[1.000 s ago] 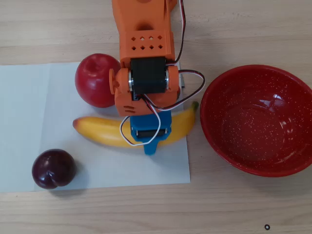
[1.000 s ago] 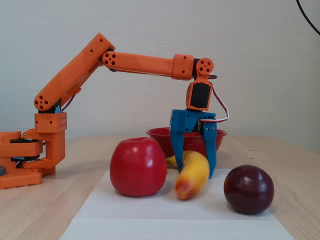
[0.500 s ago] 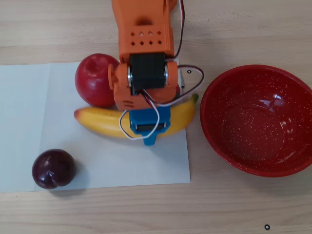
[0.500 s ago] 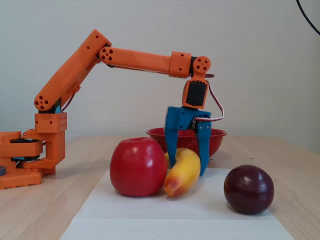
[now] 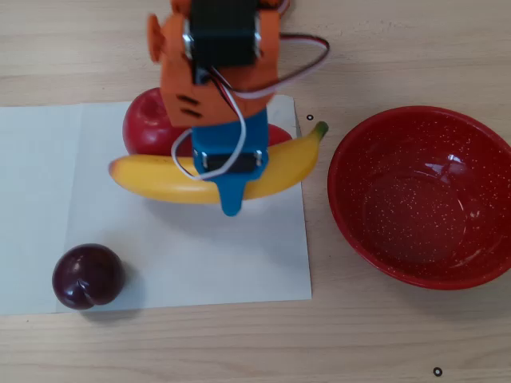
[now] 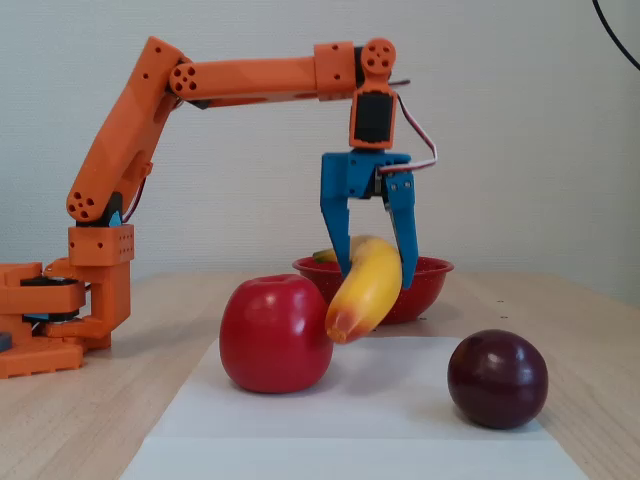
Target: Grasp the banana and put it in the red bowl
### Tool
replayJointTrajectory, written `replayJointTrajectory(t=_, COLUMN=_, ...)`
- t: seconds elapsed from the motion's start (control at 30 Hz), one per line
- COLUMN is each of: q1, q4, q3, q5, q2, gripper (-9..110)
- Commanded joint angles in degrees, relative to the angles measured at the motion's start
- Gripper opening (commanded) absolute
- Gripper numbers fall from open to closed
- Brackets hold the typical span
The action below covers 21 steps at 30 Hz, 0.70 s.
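Jaws clamped across banana [image 6: 365, 288] mid-length, lifted off counter beside apple [image 6: 275, 333]. Best carried level toward red bowl [image 5: 421, 196], released low over centre.

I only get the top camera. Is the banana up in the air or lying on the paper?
Observer: Up in the air. In the fixed view the banana hangs clear of the paper, clamped between the blue fingers of the gripper.
Operator: Is it flat like a boat?
Observer: No, it tilts. The orange end points down toward the camera and the green end sits higher, at the back.
Operator: Is it higher than the apple?
Observer: Not all of it. The low orange end hangs below the top of the apple.
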Motion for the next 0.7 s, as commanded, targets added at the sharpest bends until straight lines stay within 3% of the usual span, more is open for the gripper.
replayJointTrajectory(t=0.0, q1=-2.0, q4=1.9, q3=-4.0, q5=2.6, q2=11.8, gripper=0)
replayJointTrajectory(t=0.67, q1=2.6, q4=9.3, q3=-10.5, q5=3.2, q2=22.4, gripper=0)
